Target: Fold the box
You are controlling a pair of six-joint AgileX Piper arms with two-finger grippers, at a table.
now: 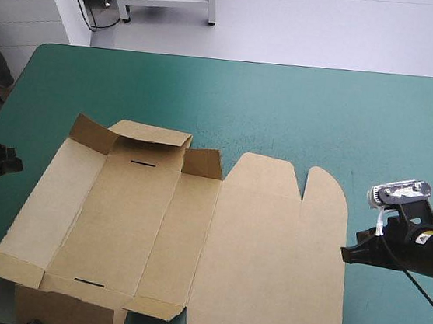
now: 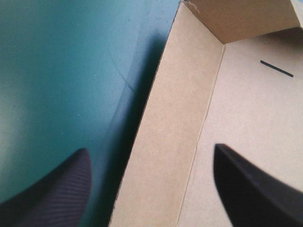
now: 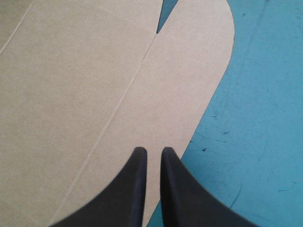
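Black fin-shaped fingers (image 2: 52, 198) of the left hand (image 2: 151, 150) are standing wide apart and gripping nothing. They are hovering to the left of the left side wall (image 2: 175, 123) of the brown cut-board box (image 2: 251, 123). Both fingers are hanging over the teal-green covered worktop (image 2: 57, 71) outside the wall. That wall is leaning outward, only partly raised.

Seen from above, the box is lying on the near left part of the worktop, its near edge reaching the worktop's near edge. Its far flaps are tilting up, and its lid panel is lying flat toward the right.

The right hand (image 3: 151, 152) is all but closed, with only a thin slit showing and no board visible in it. Its tips are hovering at the outer edge of the rounded lid flap (image 3: 189, 94). They are not pressing on the flap.

The step in hand is probably standing this side wall upright. The left hand should be closing on the wall near the middle of its length rather than at a corner, so the board is not twisting. It should then be swinging the wall inward about its crease (image 2: 206, 118) rather than dragging it. The right hand is not bearing down on the flap, so it is not holding the sheet in place. The risk is the whole sheet sliding toward the right.
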